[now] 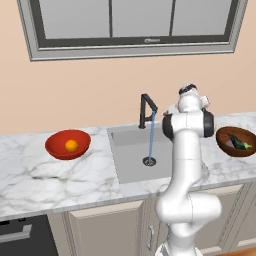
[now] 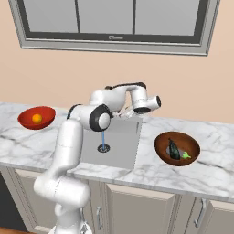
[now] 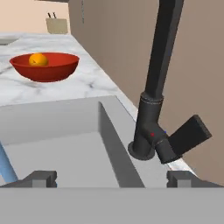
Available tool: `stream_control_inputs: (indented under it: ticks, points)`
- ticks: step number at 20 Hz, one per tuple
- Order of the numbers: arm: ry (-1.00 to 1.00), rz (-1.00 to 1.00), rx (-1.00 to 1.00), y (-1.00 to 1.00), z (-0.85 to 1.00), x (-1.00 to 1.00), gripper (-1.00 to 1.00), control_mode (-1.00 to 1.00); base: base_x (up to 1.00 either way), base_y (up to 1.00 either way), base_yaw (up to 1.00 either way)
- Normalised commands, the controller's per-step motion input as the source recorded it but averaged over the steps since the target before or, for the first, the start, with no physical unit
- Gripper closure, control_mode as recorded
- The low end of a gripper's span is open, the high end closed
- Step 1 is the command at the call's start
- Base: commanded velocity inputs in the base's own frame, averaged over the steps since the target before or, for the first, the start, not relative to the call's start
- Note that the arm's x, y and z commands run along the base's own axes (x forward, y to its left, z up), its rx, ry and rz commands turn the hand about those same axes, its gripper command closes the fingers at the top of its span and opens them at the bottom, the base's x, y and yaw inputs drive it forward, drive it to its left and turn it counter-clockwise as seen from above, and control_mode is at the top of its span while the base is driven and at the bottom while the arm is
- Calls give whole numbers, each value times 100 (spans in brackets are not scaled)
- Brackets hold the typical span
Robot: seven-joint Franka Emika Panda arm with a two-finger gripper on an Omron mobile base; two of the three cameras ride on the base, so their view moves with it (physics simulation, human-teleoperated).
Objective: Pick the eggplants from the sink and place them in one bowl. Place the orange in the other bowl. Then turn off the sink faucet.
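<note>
Water runs in a blue stream [image 1: 152, 136] from the black sink faucet [image 1: 146, 111] into the grey sink [image 1: 131, 162]. The orange [image 1: 71, 145] lies in the red bowl [image 1: 56, 148] on the counter to the left. Both eggplants, one dark [image 2: 173, 148] and one pale [image 2: 183, 154], rest in the brown bowl [image 2: 162, 139] on the right. My gripper [image 2: 127, 114] hovers over the sink's back right corner, open and holding nothing. In the hand view, my gripper [image 3: 111, 179] faces the faucet's base [image 3: 146, 131], with the faucet's lever handle [image 3: 188, 136] sticking out to the right of the base.
White marble counter [image 1: 30, 175] runs on both sides of the sink, a beige wall and a window [image 1: 130, 20] behind it. Cabinet doors [image 2: 146, 205] sit below. My own arm hides the faucet in the right base view.
</note>
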Motion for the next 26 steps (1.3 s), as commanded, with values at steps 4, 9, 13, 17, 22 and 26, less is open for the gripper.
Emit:
stream_control_inputs:
  ticks: [4, 9, 13, 17, 22, 26]
  points:
    - [0, 1, -2, 64, -24, 54, -100, -100, 0, 0, 0]
    - [0, 0, -9, 87, -32, 42, -100, -100, 0, 0, 0]
    - [-7, 0, -14, 97, -9, 26, -100, -100, 0, 0, 0]
    - [-44, 0, -40, 100, 0, 0, -100, -100, 0, 0, 0]
    - [-41, 0, -49, 100, 5, 2, -100, -100, 0, 0, 0]
    - [-35, 0, -48, 100, 10, 5, -100, -100, 0, 0, 0]
